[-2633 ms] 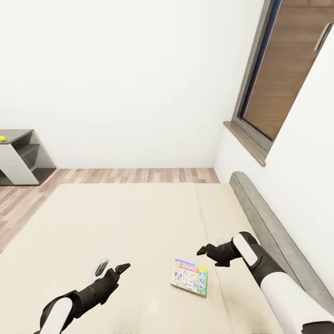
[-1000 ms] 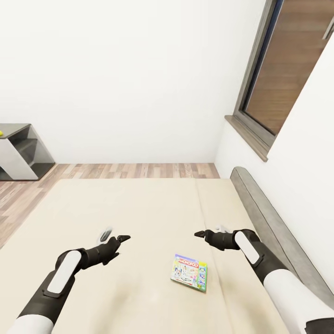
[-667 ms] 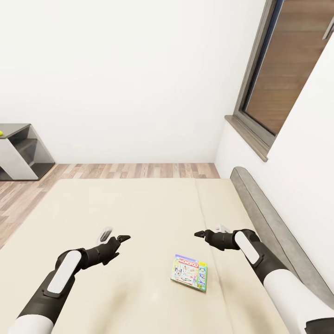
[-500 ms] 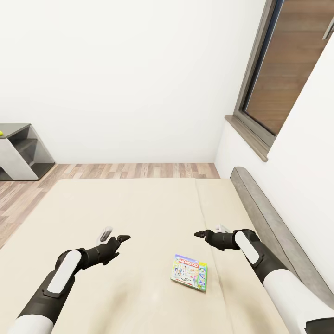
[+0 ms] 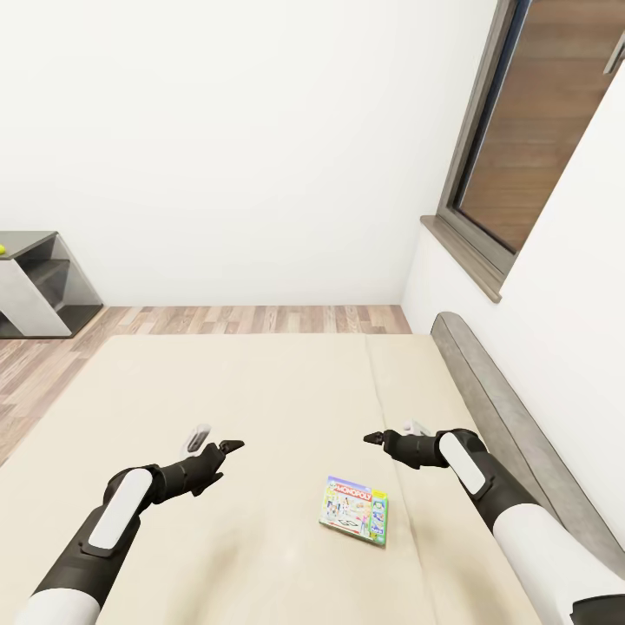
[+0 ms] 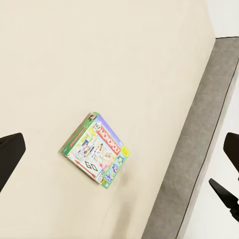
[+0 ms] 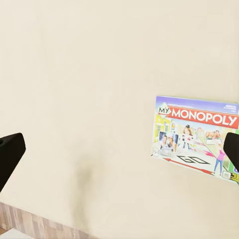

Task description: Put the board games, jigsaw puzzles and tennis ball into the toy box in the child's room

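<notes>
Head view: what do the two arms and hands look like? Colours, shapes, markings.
Both arms are white on the upper segments, with black forearms and wrists, each carrying a rounded white oblong panel. The left hand and right hand are black with slim pointed fingers, with a small light grey part showing by each. No cables or lettering are visible.

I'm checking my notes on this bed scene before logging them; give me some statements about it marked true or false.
1. The Monopoly box lies flat on the bed. True.
2. The right claw grips the box. False: it is open above the mattress, apart from the box.
3. The left claw is open and holds nothing. True.
4. The box leans against the headboard. False: bare mattress lies between them.
5. The box sits between the two arms. True.
</notes>
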`<state>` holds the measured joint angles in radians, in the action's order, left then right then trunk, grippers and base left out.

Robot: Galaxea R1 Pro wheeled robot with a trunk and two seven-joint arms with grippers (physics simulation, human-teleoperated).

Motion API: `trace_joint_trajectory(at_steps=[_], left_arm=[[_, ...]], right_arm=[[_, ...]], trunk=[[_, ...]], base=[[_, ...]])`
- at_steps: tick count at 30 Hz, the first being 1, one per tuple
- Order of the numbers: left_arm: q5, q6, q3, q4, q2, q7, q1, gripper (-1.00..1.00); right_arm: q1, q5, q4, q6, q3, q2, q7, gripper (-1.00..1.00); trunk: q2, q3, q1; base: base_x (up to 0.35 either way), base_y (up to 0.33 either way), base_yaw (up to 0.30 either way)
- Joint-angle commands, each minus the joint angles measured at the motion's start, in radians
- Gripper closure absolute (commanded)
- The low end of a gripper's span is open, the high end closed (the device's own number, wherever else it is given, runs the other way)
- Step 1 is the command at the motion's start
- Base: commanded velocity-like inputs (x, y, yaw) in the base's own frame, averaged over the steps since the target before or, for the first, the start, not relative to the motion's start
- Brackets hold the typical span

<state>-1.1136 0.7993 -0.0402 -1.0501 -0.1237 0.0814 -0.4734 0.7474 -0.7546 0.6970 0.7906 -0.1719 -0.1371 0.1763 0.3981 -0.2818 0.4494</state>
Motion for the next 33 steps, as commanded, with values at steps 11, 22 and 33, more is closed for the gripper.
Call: trace_joint_trajectory(at_steps=[11, 22, 33], left_arm=[[-0.017, 0.005, -0.011, 0.005, -0.008, -0.003, -0.010, -1.00], [-0.024, 0.006, -0.025, 0.011, -0.017, -0.023, -0.045, -1.00], [-0.026, 0.007, -0.029, 0.013, -0.018, -0.026, -0.050, -1.00]], right_arm=[[0.007, 0.002, -0.006, 0.016, -0.003, 0.011, -0.002, -1.00], [0.012, -0.003, -0.008, 0.039, -0.002, 0.022, -0.022, -1.00], [0.017, -0.004, -0.009, 0.043, 0.002, 0.020, -0.029, -1.00]], trunk=[[0.002, -0.003, 0.001], [0.002, -0.015, 0.001], [0.002, -0.031, 0.001]], base=[[0.000, 0.000, 0.000], [0.000, 0.000, 0.000], [0.000, 0.000, 0.000]])
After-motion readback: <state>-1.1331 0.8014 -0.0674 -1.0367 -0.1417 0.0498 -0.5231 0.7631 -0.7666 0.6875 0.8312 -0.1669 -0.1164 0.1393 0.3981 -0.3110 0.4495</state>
